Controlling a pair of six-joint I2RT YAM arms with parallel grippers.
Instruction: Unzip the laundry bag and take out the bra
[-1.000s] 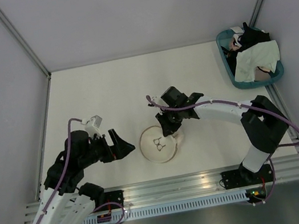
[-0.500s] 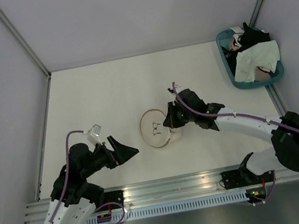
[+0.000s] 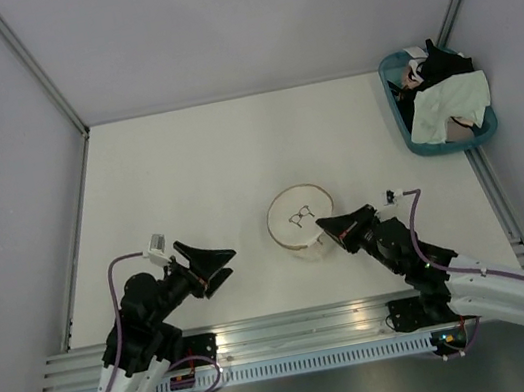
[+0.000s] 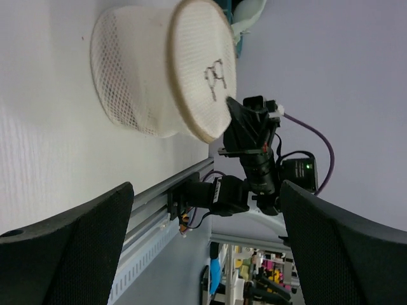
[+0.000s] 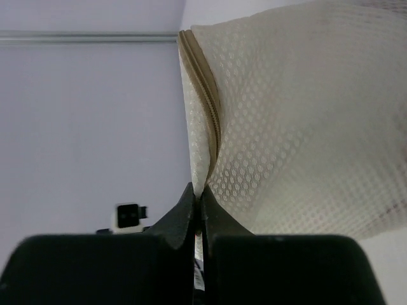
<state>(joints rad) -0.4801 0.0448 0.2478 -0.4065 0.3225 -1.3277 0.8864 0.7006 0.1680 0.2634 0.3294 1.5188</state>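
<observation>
The laundry bag (image 3: 299, 218) is a round cream mesh case with a tan rim and a small bra drawing on its lid, near the table's middle. My right gripper (image 3: 325, 224) is shut on the bag's lower right edge; in the right wrist view the fingertips (image 5: 198, 196) pinch mesh fabric just below the tan zipper rim (image 5: 208, 108). My left gripper (image 3: 223, 264) is open and empty, about a hand's width left of the bag, which shows in its view (image 4: 168, 70). The bra is hidden; no pink fabric shows by the bag.
A teal basket (image 3: 403, 120) at the back right holds a white-and-pale-green cloth (image 3: 445, 108) and a black garment (image 3: 439, 60). The metal rail (image 3: 295, 327) runs along the near edge. Grey walls enclose the table.
My right arm has drawn back toward its base, pulling the bag to the right. My left arm has stayed in about the same place, its gripper still open.
</observation>
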